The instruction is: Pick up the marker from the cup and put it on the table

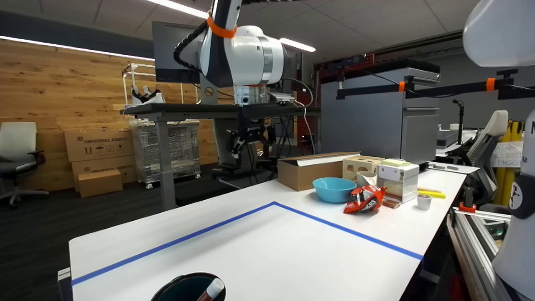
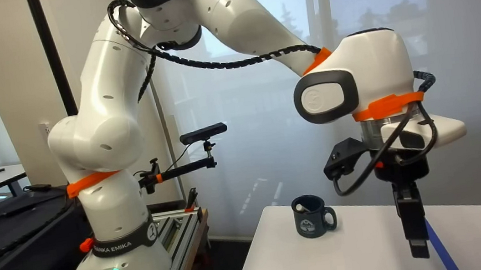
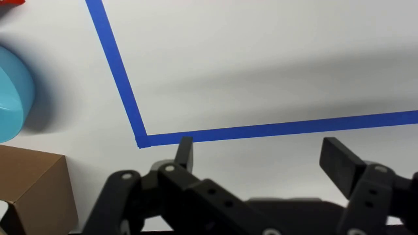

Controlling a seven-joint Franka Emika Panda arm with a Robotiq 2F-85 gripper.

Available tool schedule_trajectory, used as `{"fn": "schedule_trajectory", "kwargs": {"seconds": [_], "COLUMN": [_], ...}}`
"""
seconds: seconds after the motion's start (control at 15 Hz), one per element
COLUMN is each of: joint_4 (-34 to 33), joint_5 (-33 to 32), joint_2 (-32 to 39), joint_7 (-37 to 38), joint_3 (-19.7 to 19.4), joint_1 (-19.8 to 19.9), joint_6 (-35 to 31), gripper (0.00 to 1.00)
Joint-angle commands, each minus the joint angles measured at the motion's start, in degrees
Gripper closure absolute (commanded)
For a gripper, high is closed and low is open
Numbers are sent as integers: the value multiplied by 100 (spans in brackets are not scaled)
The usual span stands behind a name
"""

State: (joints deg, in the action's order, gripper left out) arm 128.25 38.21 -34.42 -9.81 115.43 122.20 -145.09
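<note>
White table (image 1: 292, 246), blue tape lines (image 3: 284, 129), super dark cup (image 2: 310, 213)
Cup has a whitish logo (image 2: 307, 225), marker (image 1: 210, 290) is reddish-brown with a white end, bowl (image 1: 334, 192) is sky blue, bag (image 1: 360, 200) is red with white lettering (image 1: 370, 204), gripper (image 3: 261, 156) is mostly black.

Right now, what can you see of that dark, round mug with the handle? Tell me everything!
The dark, round mug looks smooth and hard, maybe ceramic or enamel. It has an open mouth, a loop handle and a pale round badge on its side. It stands upright on the flat white tabletop. A thin, white-ended, reddish-brown marker tilts inside it; whether that end touches the rim is hard to tell.
</note>
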Motion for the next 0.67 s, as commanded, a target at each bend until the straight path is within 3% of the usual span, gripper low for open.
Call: {"fn": "schedule_trajectory", "kwargs": {"seconds": [0.0, 0.6], "joint_4": [446, 1189], "joint_5": [-376, -1769], "joint_2": [483, 1637], "joint_7": [-99, -164], "joint_3": [-135, -1101], "joint_1": [-504, -2398], "joint_6": [-119, 68], "gripper": [0, 0]}}
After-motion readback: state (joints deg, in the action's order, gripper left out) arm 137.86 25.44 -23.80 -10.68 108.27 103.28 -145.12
